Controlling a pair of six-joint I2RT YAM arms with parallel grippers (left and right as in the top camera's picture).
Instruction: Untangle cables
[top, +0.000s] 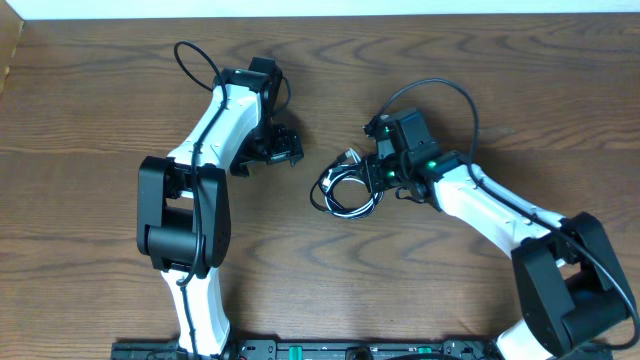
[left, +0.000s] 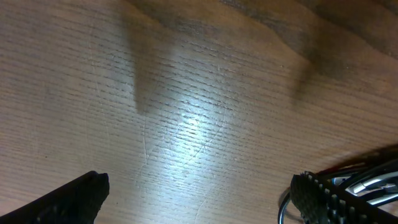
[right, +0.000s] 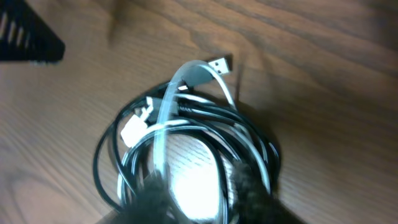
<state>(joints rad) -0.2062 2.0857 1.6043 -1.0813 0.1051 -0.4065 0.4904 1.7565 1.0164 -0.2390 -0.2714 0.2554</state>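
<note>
Desk (top: 90, 210): brown wood grain.
Cables (top: 347, 190): black and white cords coiled together mid-desk; roundish, no clear long axis.
Right end effector (top: 373, 178): nearer, set at the bundle's right edge; blurred, so closure cannot be told.
Left end effector (left: 194, 202): spread wide, empty, well apart up-left.

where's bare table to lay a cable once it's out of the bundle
Free: the wide patch of table left of the left arm, and the stretch between both arm bases, nearer than the cable bundle. Crowded: around the bundle, at the right arm's tip.
</note>
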